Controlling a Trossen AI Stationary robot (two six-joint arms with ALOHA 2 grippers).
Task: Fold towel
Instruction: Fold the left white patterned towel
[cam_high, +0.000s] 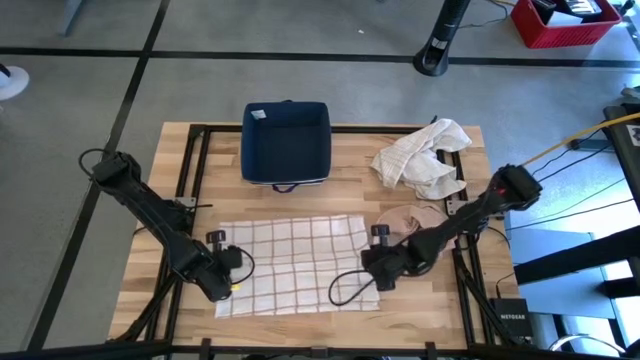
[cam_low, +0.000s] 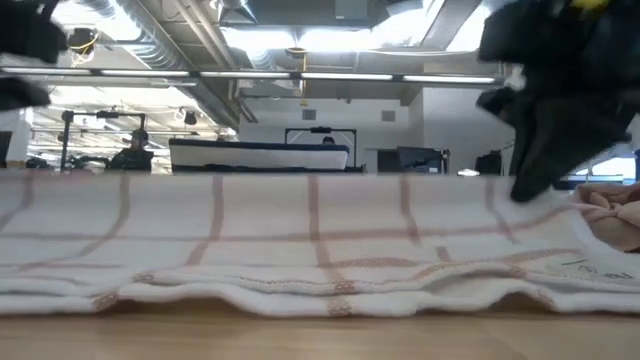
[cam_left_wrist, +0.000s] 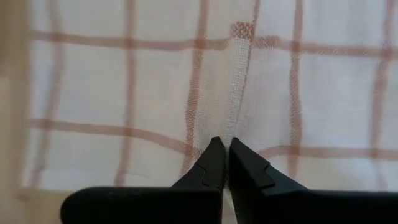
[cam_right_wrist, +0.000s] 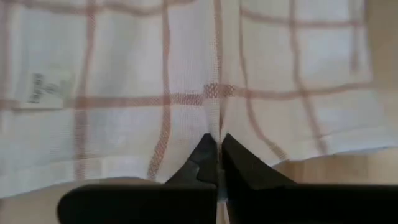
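Now both claws are clenched on the checked towel (cam_high: 295, 262): left gripper (cam_left_wrist: 225, 151) pinches its near-left edge, right gripper (cam_right_wrist: 213, 144) its near-right edge.

So the wooden table (cam_high: 330, 145) is a light butcher-block top with a black frame running along its edges. Sitting on it: 1 white towel with a reddish grid (cam_high: 295, 262) spread flat near the front, 1 dark blue bin (cam_high: 286, 143) at the back, a crumpled cream cloth (cam_high: 422, 158) at the back right, and a small tan cloth (cam_high: 407, 217) bunched just right of the towel.
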